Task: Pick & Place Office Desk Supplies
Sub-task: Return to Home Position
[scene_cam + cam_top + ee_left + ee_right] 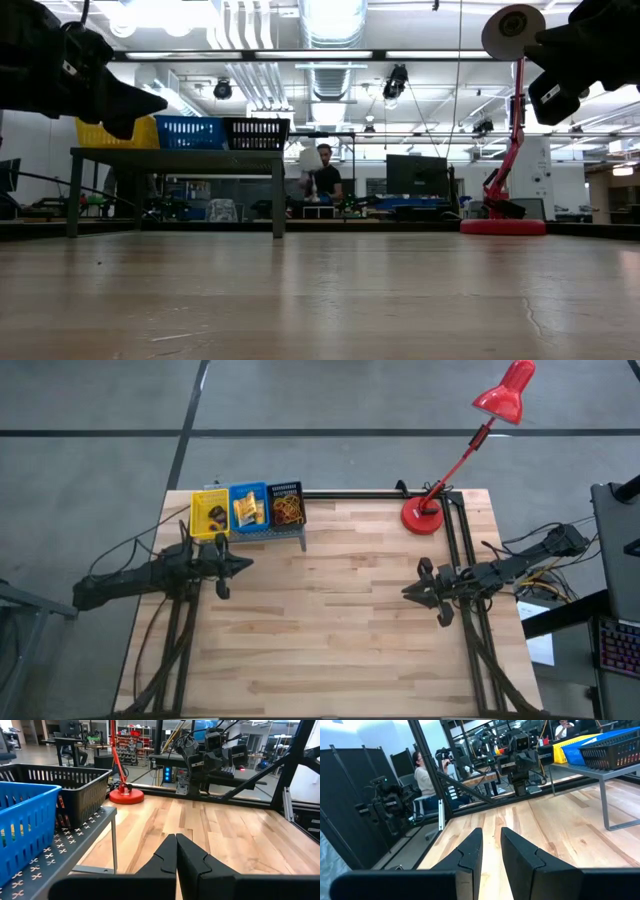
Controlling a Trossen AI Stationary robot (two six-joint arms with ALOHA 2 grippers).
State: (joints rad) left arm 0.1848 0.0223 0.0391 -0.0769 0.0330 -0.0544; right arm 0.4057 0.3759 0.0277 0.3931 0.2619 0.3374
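Note:
The office desk supplies lie in three small bins on a grey perforated stand (270, 534) at the table's far left. Dark rings are in the yellow bin (210, 515), yellow pieces in the blue bin (249, 508), and orange rubber bands in the black bin (287, 506). My left gripper (245, 563) hovers level just in front of the stand, pointing toward the table's right; its fingers are shut with nothing between them (176, 840). My right gripper (407, 590) hovers at the right side, pointing toward the table's left. Its fingers (491, 834) stand slightly apart with nothing between them.
A red desk lamp stands with its base (425, 515) at the far right, its head leaning beyond the table's far edge. The bare wooden tabletop (330, 630) stretches between the two arms. People sit in the room beyond the table.

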